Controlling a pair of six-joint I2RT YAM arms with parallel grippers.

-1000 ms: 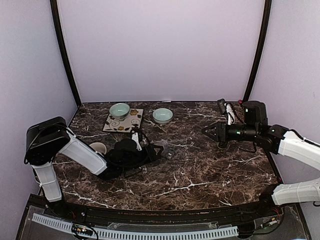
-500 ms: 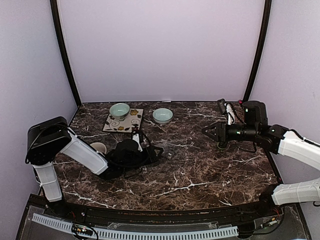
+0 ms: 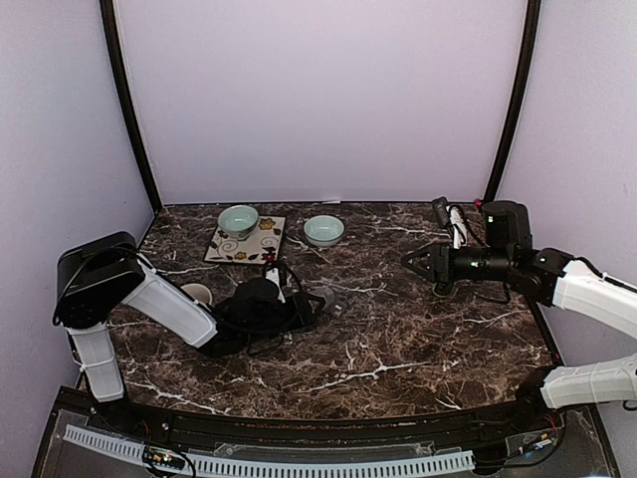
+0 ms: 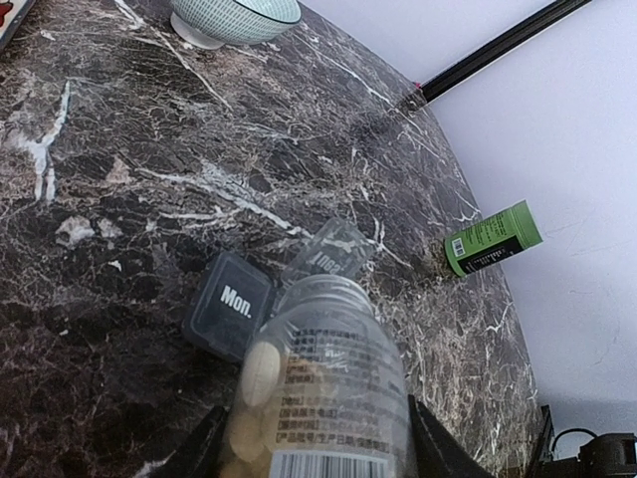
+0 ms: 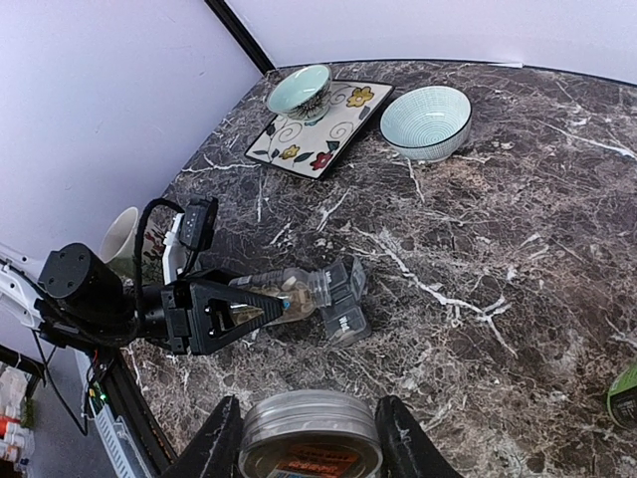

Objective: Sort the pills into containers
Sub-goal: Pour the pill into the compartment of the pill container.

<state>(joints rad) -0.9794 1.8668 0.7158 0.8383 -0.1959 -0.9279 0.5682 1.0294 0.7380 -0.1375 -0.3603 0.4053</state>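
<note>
The left pincer (image 4: pixel 316 450) is clamping a clear pill bottle (image 4: pixel 328 368), tipping its mouth towards the pill organiser (image 4: pixel 231 304) lying mid-bench (image 3: pixel 418 349), while the right pincer (image 5: pixel 309 453), hovering well apart, is gripping a round silver-rimmed object (image 5: pixel 309 423).

Clear pill bottle (image 4: pixel 323 388), uncapped, held nearly horizontal in the left gripper (image 4: pixel 323 450). Pale oval tablets (image 4: pixel 261 373) lie along its lower side. Its open mouth meets the pill organizer (image 5: pixel 343 304), a smoky translucent box flat on the marble. The lid marked "Mon." (image 4: pixel 231 304) is closed and the neighbouring lid (image 4: pixel 333 249) stands raised. Round grey-rimmed cap (image 5: pixel 309 438), flat side up, in the right gripper (image 5: pixel 309 453).
</note>
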